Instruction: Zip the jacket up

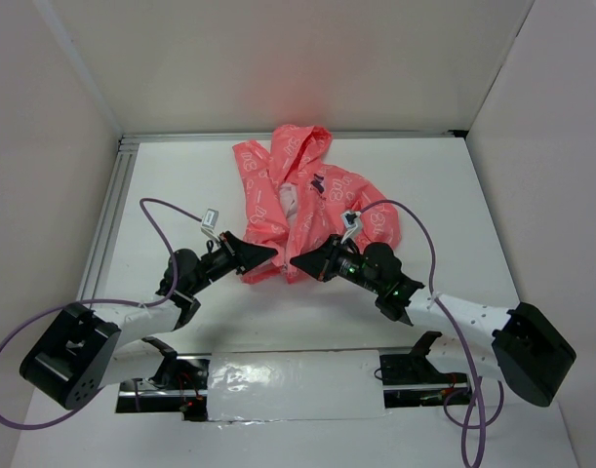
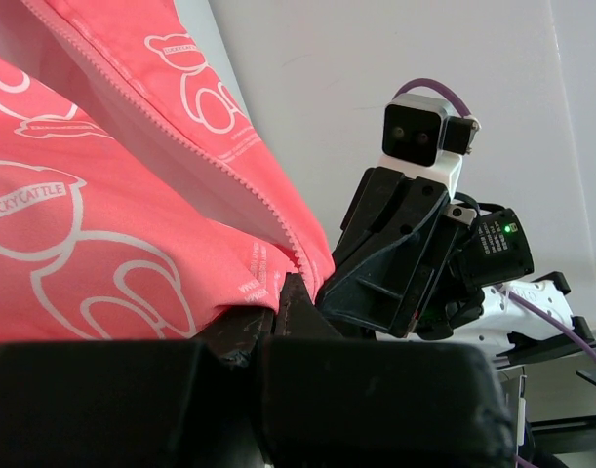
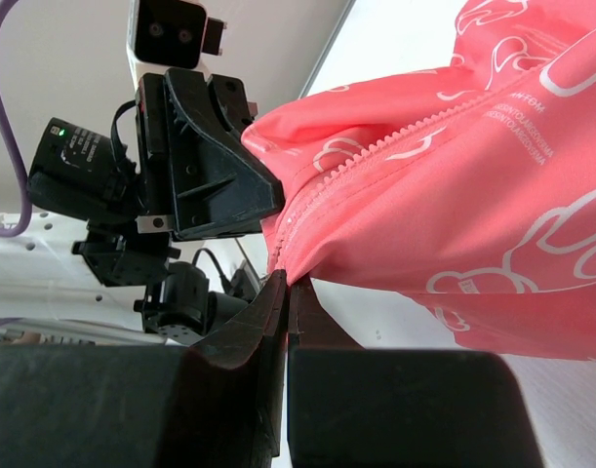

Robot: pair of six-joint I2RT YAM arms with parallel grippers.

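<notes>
**Both bottom corners of the open front are pinched; the zip is not yet joined.**

On the white table (image 1: 473, 195), the jacket (image 1: 302, 190) is seen bunched near the middle of the far edge, with its hem drawn toward the near edge. The left gripper (image 1: 269, 253) is pressed together on the hem of one front panel. The right gripper (image 1: 298, 263) is pinched on the other panel, and the two tips are almost met. The zipper teeth (image 3: 376, 161) are shown running apart up each edge, and no slider can be made out. For this step, the two bottom ends should be brought level and side by side. The fabric should be kept taut and flat so the pin can be fed in, since a slack or twisted hem would likely be misaligned.
</notes>
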